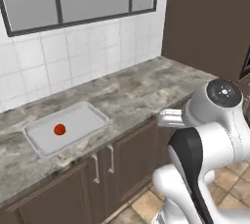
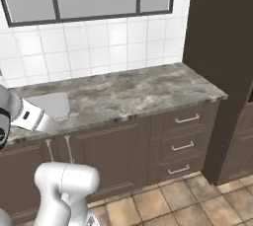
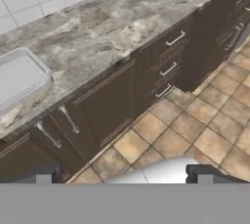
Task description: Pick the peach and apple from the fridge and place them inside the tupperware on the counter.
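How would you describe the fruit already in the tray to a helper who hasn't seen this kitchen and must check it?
Find the long marbled stone counter under the white tiled wall. Toward its left end lies a shallow light grey tupperware with rounded corners, near the front edge. Inside it sits the apple, a small red-orange ball, the only coloured thing on the pale tray.

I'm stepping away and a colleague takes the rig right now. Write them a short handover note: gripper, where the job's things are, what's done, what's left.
Gripper: open, nothing between the fingertips, pointing down over the tiled floor in front of the cabinets.
Tupperware: on the counter, below the window.
Apple: red-orange fruit lying inside the tupperware.
Done: one fruit is in the tray.
Left: fetch the peach from the fridge and put it in the tupperware beside the apple.
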Tool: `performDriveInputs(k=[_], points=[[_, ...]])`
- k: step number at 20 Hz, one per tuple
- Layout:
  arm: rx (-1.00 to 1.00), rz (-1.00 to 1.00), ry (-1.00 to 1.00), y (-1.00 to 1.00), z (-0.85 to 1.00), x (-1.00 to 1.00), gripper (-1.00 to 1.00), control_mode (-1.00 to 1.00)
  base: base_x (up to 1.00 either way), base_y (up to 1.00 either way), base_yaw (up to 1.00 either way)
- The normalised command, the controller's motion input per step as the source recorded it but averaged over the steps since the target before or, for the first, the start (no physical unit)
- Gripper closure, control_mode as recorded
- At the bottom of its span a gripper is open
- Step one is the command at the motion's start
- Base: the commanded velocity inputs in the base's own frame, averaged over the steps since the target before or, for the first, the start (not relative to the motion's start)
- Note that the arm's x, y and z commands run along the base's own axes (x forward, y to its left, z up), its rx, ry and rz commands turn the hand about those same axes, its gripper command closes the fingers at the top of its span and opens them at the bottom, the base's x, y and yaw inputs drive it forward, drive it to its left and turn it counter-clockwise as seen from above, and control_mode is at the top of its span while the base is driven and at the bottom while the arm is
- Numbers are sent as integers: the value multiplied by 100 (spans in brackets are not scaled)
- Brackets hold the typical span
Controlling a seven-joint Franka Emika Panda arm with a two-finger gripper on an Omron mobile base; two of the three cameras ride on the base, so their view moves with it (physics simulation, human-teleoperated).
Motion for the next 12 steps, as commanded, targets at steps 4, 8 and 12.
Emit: performDriveInputs(k=[4,8,12], points=[[0,0,0,0,0,0,-100,100,-22,-52,-100],[0,0,0,0,0,0,-100,100,7,-70,-99],[0,0,0,0,0,0,-100,100,31,-84,-71]])
